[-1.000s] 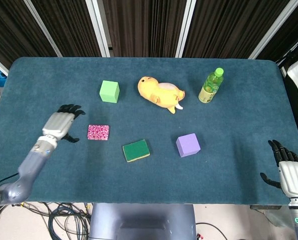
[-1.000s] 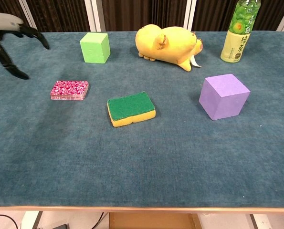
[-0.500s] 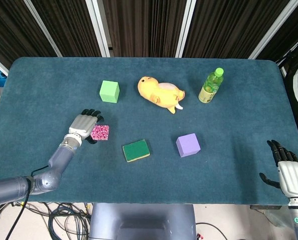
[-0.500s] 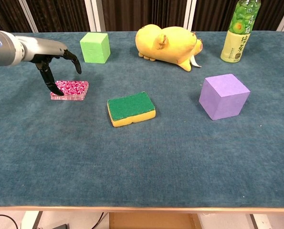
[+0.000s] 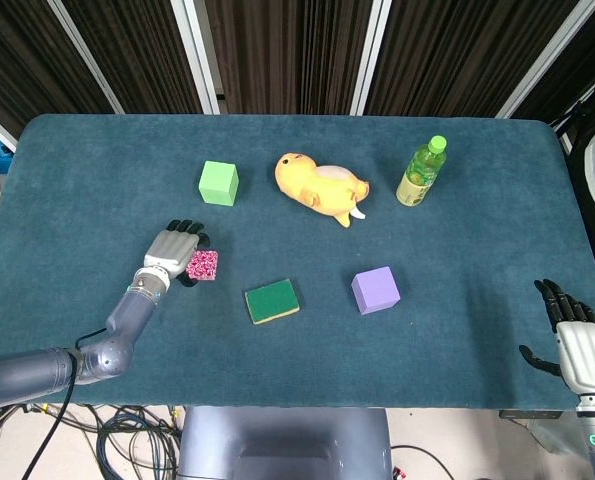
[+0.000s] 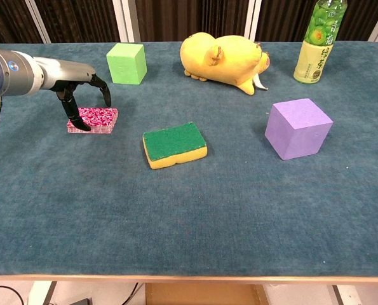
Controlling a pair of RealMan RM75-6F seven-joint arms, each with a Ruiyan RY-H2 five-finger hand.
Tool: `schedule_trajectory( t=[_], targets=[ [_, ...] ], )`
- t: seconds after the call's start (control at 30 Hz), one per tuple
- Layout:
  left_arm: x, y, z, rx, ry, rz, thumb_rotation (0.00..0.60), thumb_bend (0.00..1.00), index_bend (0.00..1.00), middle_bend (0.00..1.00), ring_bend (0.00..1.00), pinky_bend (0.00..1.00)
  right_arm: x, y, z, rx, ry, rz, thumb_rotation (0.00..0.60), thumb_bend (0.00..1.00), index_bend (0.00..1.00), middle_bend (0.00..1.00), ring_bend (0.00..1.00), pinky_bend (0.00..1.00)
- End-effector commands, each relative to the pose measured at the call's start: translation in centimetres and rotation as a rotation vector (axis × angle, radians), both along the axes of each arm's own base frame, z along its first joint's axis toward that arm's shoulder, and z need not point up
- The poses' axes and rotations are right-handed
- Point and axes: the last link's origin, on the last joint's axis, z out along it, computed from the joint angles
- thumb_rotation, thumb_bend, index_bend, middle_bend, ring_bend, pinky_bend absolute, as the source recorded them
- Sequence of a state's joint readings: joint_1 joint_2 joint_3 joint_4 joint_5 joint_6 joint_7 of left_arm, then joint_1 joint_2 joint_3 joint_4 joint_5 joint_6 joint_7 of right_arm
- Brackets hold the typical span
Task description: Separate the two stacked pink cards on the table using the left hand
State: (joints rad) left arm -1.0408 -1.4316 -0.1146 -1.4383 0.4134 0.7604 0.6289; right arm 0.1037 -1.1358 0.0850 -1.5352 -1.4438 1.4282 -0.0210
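The pink patterned cards (image 5: 205, 265) (image 6: 98, 118) lie stacked flat on the blue table, left of centre. My left hand (image 5: 173, 250) (image 6: 79, 79) arches over their left part. In the chest view its thumb tip touches the stack's left end and the other fingers (image 6: 105, 94) hang spread just above the far edge. Nothing is lifted, and the stack looks like one block. My right hand (image 5: 580, 350) hangs above the table's near right corner with its fingers apart and nothing in it.
A green-topped yellow sponge (image 5: 272, 301) (image 6: 175, 144) lies just right of the cards. A green cube (image 5: 218, 183) stands behind them. Further right are a yellow pig toy (image 5: 320, 187), a purple cube (image 5: 375, 290) and a green bottle (image 5: 421, 172).
My left hand has moved right from beside the cards to over them and has come down until its thumb touches the stack. The cards and the right hand have not moved.
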Motion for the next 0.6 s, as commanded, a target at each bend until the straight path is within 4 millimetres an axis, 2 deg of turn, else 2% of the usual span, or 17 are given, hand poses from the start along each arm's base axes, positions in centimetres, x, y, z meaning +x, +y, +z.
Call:
schedule_trajectory(
  t=[0.03, 0.6],
  targets=[
    [-0.16, 0.06, -0.07, 0.001, 0.007, 0.002, 0.6, 0.21, 0.35, 0.15, 0.0, 0.0, -0.03, 0.0, -0.01, 0.0, 0.001, -0.001, 0.6, 0.2, 0.03, 0.08, 0.15, 0.22],
    [-0.51, 0.39, -0.31, 0.008, 0.005, 0.017, 0.6, 0.23, 0.39, 0.15, 0.0, 0.0, -0.09, -0.1, -0.08, 0.004, 0.002, -0.005, 0.6, 0.2, 0.03, 0.08, 0.15, 0.22]
  ],
)
